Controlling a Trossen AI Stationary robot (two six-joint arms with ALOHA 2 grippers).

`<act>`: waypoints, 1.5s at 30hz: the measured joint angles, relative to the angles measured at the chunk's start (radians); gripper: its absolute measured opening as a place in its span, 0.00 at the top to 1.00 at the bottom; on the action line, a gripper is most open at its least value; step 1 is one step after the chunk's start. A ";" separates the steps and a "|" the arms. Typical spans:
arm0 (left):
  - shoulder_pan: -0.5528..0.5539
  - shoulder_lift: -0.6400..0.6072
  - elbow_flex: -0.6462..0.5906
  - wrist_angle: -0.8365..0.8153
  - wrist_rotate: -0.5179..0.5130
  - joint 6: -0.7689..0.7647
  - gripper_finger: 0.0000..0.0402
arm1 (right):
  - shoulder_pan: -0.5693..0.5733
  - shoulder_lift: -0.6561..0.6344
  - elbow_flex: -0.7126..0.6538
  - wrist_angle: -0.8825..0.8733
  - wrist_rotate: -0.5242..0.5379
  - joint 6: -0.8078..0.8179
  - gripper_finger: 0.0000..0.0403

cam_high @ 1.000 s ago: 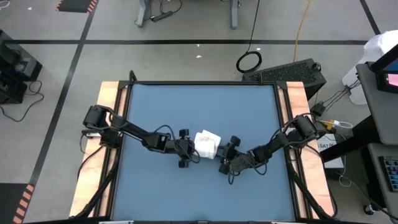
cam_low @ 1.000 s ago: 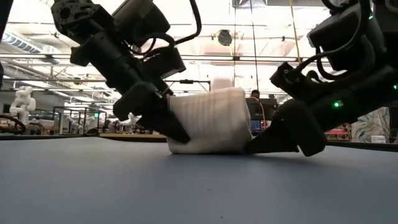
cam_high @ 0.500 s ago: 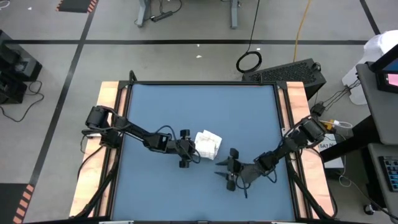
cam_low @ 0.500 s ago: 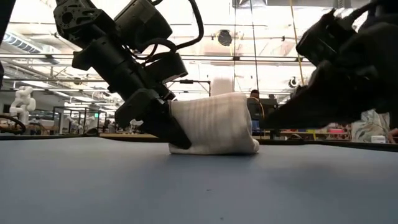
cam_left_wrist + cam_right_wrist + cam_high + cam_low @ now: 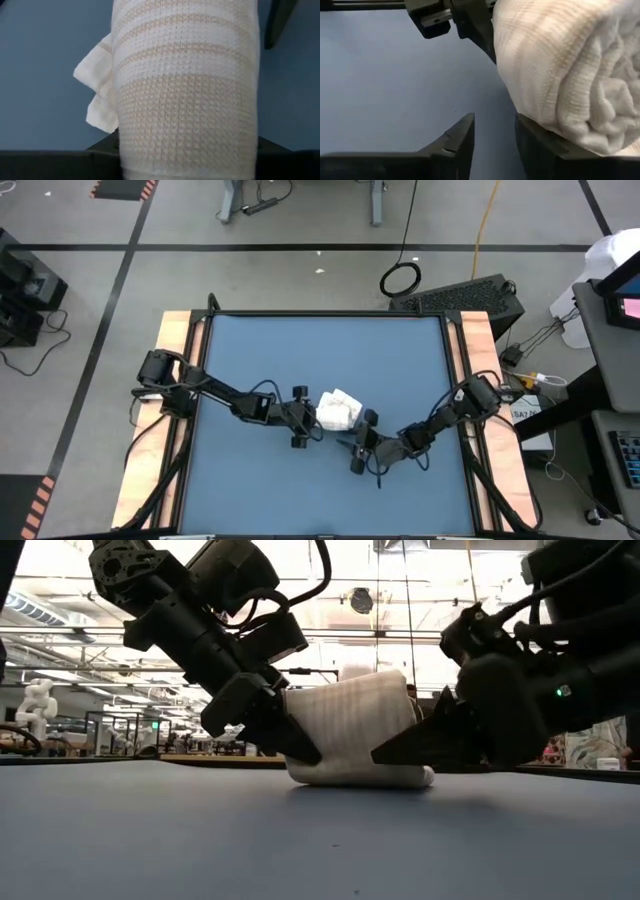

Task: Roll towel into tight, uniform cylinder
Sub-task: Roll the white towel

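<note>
High view: towel (image 5: 338, 411) rolled, mid counter (image 5: 400, 350), long axis left–right between both arms.

Low view: left end effector (image 5: 285, 735) clamps the roll's left end. Right end effector (image 5: 405, 750) touches the right end.

Left wrist view: roll runs straight ahead; loose corner sticks out.

Right wrist view: right fingers (image 5: 457, 140) parted, empty, one under the roll's end.

left tool's (image 5: 285, 735) tips hidden behind the towel (image 5: 352, 730)
</note>
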 joint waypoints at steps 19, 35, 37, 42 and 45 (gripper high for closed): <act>-0.007 0.005 0.002 -0.030 0.100 -0.054 0.56 | 0.001 0.075 0.000 -0.017 0.064 0.079 0.76; -0.007 0.057 0.005 -0.007 0.135 -0.045 0.56 | 0.008 -0.069 0.004 -0.394 -0.024 0.196 0.76; -0.007 0.057 0.005 -0.008 0.137 -0.045 0.56 | 0.009 -0.126 0.002 -0.506 -0.060 0.216 0.76; -0.007 0.058 0.003 -0.004 0.140 -0.030 0.56 | 0.029 -0.263 -0.001 -0.773 -0.097 0.259 0.76; -0.007 0.058 0.003 -0.004 0.141 -0.027 0.56 | 0.042 -0.343 -0.005 -0.910 -0.100 0.281 0.76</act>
